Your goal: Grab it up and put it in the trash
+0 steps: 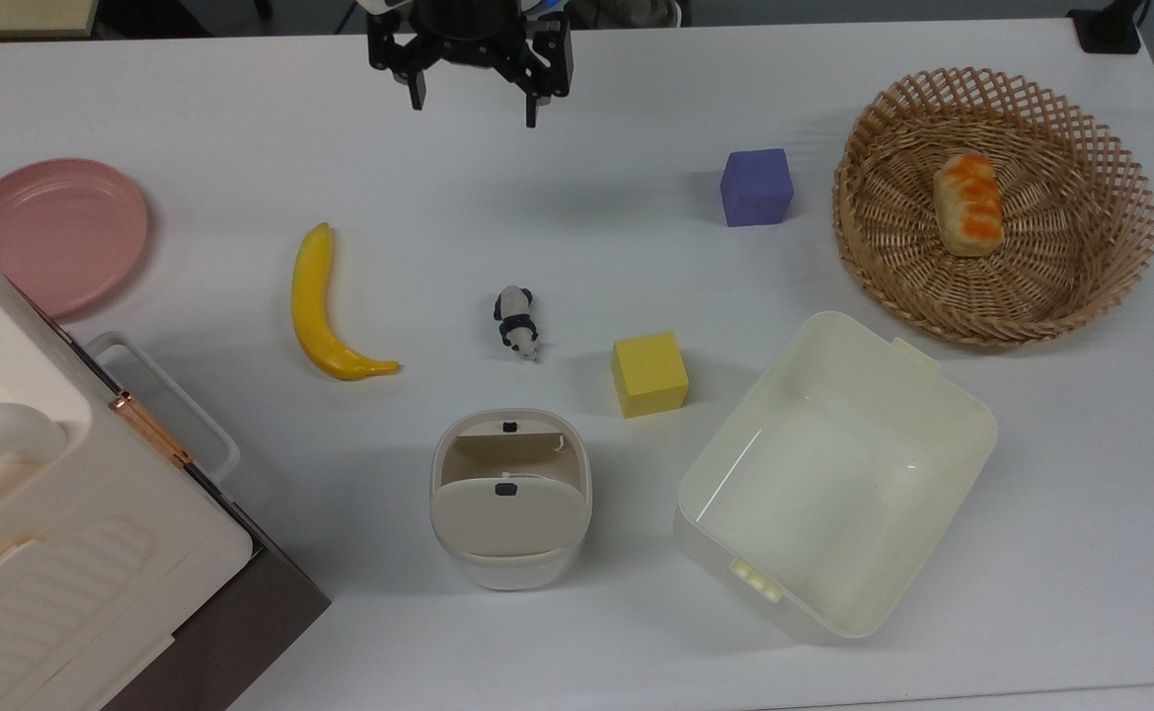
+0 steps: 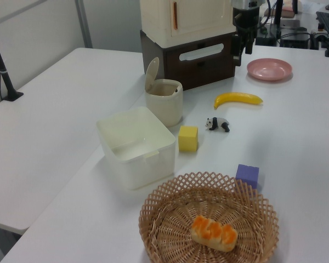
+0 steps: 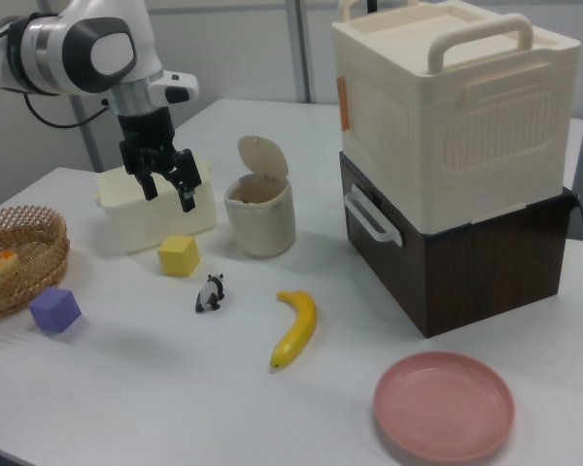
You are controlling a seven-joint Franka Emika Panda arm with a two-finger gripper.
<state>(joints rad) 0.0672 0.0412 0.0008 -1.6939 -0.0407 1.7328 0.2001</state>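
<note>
Gripper (image 1: 474, 92) fingers spread apart, nothing between them, raised at the table's far edge in the top view, well apart from the bin (image 1: 510, 499). Bin flap tipped open; a small pale bit (image 1: 560, 443) shows at the inner rim, possibly the paper ball, cannot confirm. No ball on the table. Judgement: drop done, retreat step. Next: verify the bin's contents.

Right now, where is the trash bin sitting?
In the top view, the trash bin stands low of centre, flap tilted open, left of the cream tub and below the panda figurine.
</note>
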